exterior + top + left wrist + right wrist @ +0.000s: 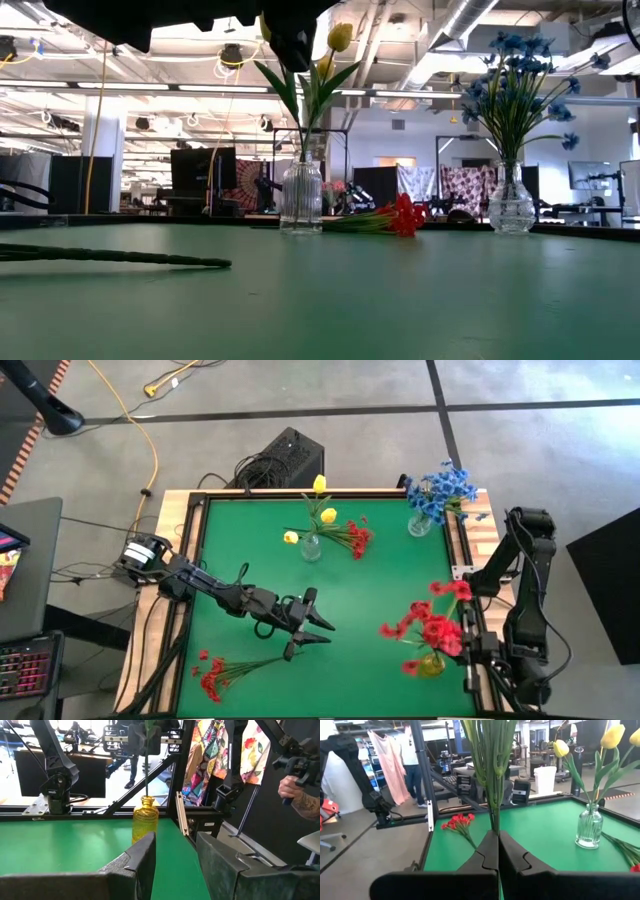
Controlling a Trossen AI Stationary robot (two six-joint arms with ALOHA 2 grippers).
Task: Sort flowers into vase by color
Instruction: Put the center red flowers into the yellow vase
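Blue blooms (441, 489) vased far right; my left gripper (312, 627) hangs apart and empty, right gripper (498, 851) pinched on red sprigs' green stems (491, 765), two red bunches (213, 675) loose.

My low view cuts off the left end effector (290, 30) overhead. The red flowers (435, 625) partly hide the yellow vase (432, 665) from above. The person's hand (290, 787) is cropped.

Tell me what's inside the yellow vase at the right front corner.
The yellow vase holds red flowers; the left wrist view shows green stems rising from its neck. The blooms cover the vase mouth from above, so the stem count cannot be told.
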